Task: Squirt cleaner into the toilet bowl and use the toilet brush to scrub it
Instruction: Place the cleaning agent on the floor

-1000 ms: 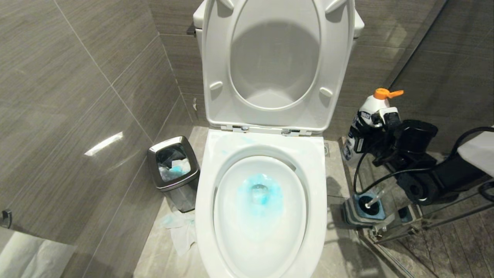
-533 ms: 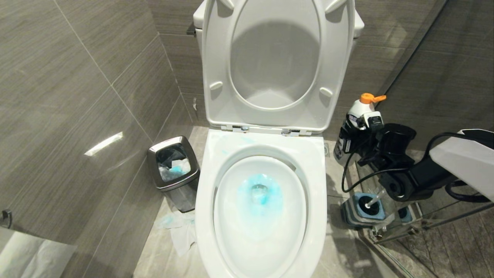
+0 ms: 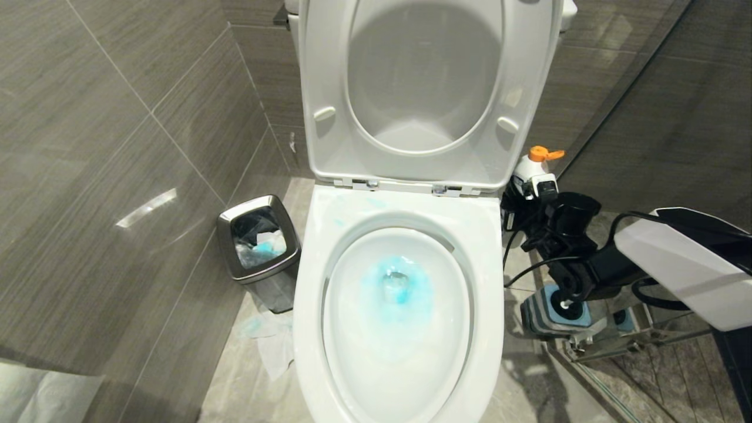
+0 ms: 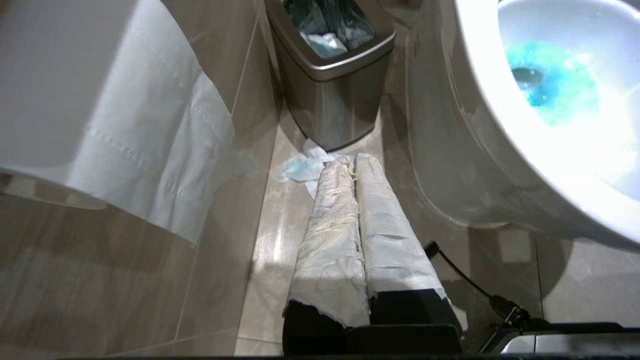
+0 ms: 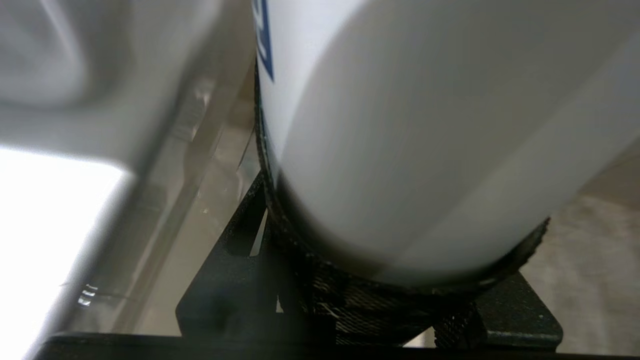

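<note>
turquoise cleaner (image 3: 399, 282) pools in the toilet bowl (image 3: 399, 320) while my right gripper (image 3: 531, 197) grips the white bottle (image 3: 531, 170) beside it, my left gripper (image 4: 350, 170) clenched empty by the floor

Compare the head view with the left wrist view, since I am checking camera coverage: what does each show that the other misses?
Only the head view shows the raised seat, the white bottle with an orange cap in the right end effector, and the brush holder. Only the left wrist view shows the shut left end effector. Both show the toilet bowl, blue water, steel bin and floor tissue.
</note>
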Available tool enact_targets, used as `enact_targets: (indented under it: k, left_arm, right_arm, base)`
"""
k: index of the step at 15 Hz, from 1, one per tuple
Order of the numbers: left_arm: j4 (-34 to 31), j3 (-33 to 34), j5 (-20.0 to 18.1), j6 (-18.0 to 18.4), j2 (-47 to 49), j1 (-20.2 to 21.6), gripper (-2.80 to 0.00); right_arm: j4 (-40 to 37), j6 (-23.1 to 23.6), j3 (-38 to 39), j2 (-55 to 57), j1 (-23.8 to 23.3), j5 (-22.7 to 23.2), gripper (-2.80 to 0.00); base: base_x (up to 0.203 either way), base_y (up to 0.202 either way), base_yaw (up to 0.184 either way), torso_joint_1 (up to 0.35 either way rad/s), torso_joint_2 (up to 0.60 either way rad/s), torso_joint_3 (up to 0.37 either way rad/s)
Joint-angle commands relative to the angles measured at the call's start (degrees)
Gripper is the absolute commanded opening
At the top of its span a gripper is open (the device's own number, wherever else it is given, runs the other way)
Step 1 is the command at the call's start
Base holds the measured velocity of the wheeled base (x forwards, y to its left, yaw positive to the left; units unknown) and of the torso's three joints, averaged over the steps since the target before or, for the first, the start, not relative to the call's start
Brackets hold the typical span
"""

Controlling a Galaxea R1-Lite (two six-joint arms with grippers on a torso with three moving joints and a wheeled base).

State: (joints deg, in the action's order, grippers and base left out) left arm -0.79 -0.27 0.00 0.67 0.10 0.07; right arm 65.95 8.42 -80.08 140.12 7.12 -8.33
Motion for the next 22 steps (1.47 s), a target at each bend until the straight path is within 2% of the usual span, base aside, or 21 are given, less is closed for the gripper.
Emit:
enact_targets:
  k: [1,11,18,22]
  left_arm:
    - [-0.09,0.0,0.0,0.12,0.08,0.01,-2.8]
    - [-0.13,-0.08,0.0,0.3,0.08,0.01,-2.8]
    - [-0.09,0.0,0.0,0.21,0.08,0.01,-2.8]
    - [-0.03,0.0,-0.09,-0.05,0.08,0.01,-2.8]
  right_arm:
    - [0.27,0.05,-4.03,4.51,0.0,-0.1,-2.8]
    - [-2.64,1.61,-18.72,10.41,1.32,0.58,-2.8]
    - [-9.75,1.68,-32.27,14.42,2.25,-0.09,-2.8]
    - [-11.9,1.77,-33.21,13.07,2.72,-0.02,-2.8]
  base:
    - [0.0,0.0,0.0,0.007,0.01,-0.193]
    - [0.0,0.0,0.0,0.005,0.0,-0.198]
    - [0.0,0.0,0.0,0.002,0.0,-0.179]
    - [0.0,0.0,0.0,0.0,0.0,-0.023]
